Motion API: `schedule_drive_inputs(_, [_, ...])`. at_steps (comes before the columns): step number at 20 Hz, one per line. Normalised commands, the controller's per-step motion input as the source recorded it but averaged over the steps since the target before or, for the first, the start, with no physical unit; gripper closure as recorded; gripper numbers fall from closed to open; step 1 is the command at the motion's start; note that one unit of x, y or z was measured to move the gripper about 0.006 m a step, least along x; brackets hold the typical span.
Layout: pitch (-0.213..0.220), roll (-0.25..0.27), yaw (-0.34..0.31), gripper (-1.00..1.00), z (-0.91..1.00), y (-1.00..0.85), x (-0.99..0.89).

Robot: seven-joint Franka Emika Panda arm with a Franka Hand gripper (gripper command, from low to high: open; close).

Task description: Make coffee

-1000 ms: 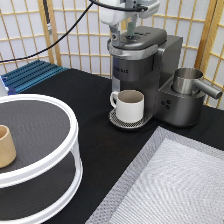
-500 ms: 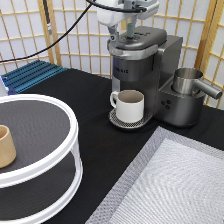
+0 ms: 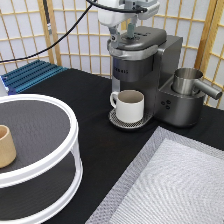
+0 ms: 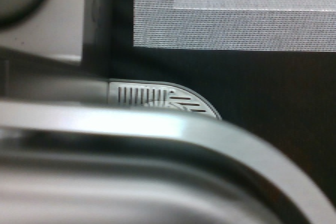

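My gripper (image 3: 123,34) is at the exterior view's top, right on the silver lid of the dark grey coffee machine (image 3: 142,60), with its fingers apart and nothing between them. The lid lies down on the machine. A cream-white handled mug (image 3: 129,105) stands on the round drip tray (image 3: 118,120) under the spout. No coffee pod shows in either view. The wrist view is filled by the machine's silver lid rim (image 4: 150,150), with the drip tray grille (image 4: 161,97) below it.
A metal milk jug (image 3: 189,81) with a long handle sits on the machine's right side. A white two-tier round shelf (image 3: 37,145) at the left carries a tan handleless cup (image 3: 5,146). A grey mesh mat (image 3: 175,185) lies at the bottom right, a blue rack (image 3: 30,75) at the far left.
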Motion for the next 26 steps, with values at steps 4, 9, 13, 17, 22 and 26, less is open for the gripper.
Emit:
schedule_drive_inputs(4, [0.055, -0.062, -0.004, -1.0, 0.95, -0.19, -0.12])
schedule_drive_inputs(9, [0.001, 0.086, 0.0, -1.0, 1.0, -0.92, -0.08])
schedule_drive_inputs(13, [0.0, 0.152, 0.0, -1.0, 0.73, -1.0, -0.01])
schedule_drive_inputs(17, [-0.004, 0.193, 0.0, -1.0, -0.03, -1.0, 0.0])
schedule_drive_inputs(22, [-0.044, 0.195, 0.003, -1.0, -0.53, -0.98, 0.0])
schedule_drive_inputs(26, [-0.031, 0.053, 0.029, -1.0, -0.58, -0.44, -0.28])
